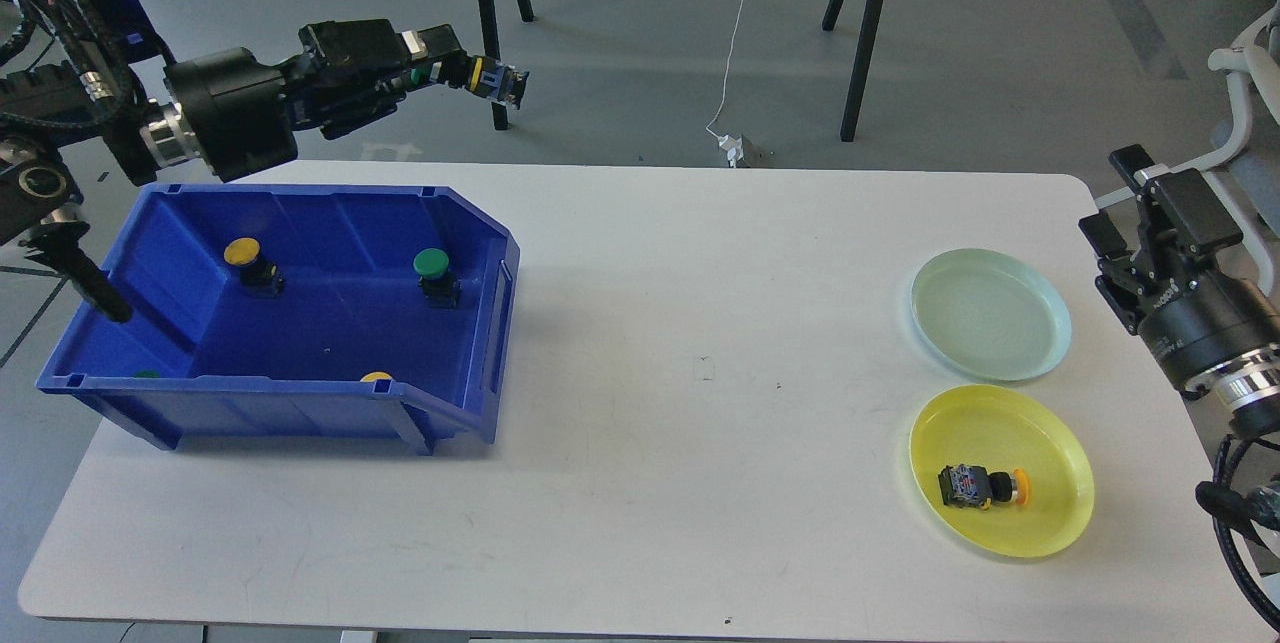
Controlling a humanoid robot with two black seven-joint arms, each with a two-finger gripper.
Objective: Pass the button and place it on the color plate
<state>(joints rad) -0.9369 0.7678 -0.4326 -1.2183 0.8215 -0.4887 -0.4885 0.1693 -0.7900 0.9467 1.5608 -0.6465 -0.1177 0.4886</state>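
White table (640, 343) held the blue bin (480, 323) far left; left gripper (478, 77) clasped a green button (484, 76) for passing, right gripper (1125, 198) spread empty beside the plates.

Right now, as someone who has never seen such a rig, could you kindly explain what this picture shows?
This is the robot's own head camera, looking down at a white table. The black arms at either side belong to it. The left pincer holds a green button above the blue bin, where a yellow-capped button and a green-capped button stand. The right pincer hangs empty beside a pale green plate. A yellow plate already holds one button lying on its side.
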